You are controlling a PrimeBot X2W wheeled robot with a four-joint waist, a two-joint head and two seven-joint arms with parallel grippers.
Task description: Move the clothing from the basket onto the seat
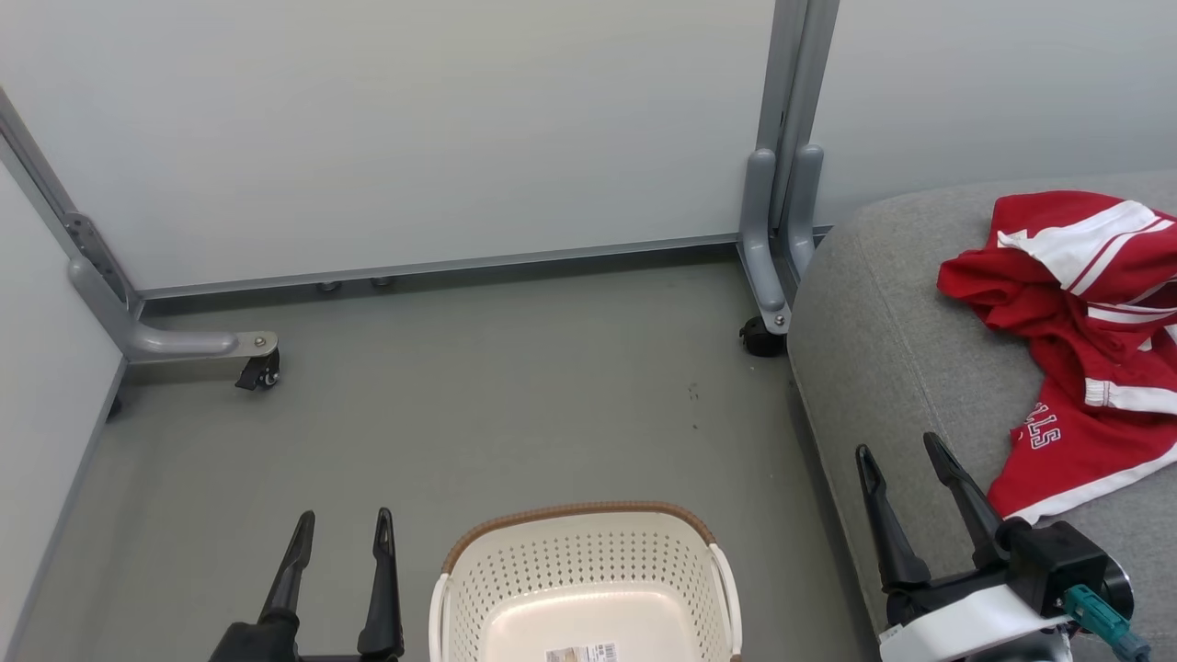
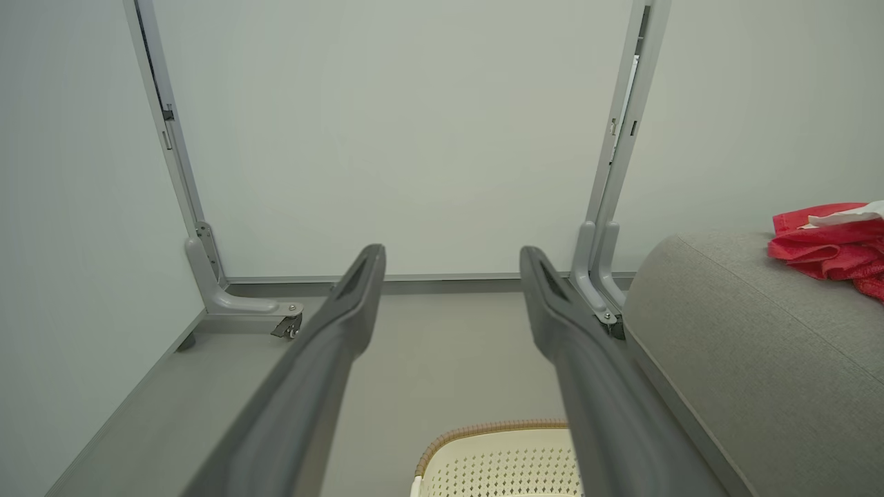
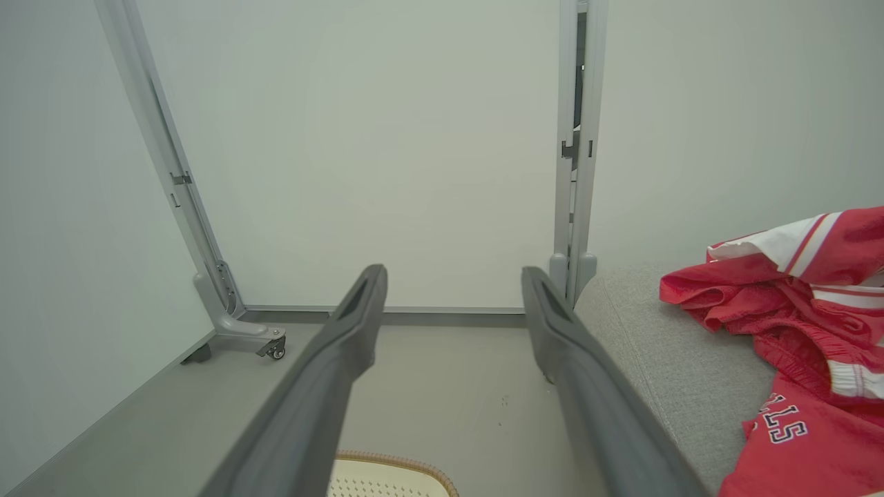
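Both arms point forward in the head view: left gripper (image 1: 346, 513) just beside the basket (image 1: 579, 508), right gripper (image 1: 897, 444) over the seat (image 1: 874, 368) edge, near the clothing (image 1: 1094, 441) lying there. Left wrist view: fingers (image 2: 331, 338) spread wide, empty. Right wrist view: fingers (image 3: 342, 345) likewise apart, grasping nothing.

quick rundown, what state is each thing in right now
basket, upright on the floor, no clothing in the part that shows
clothing, crumpled in a heap on the seat, out of the basket
seat, clothing lying on it
left tool, open, holding nothing, beside the basket
right tool, open, holding nothing, over the seat's edge
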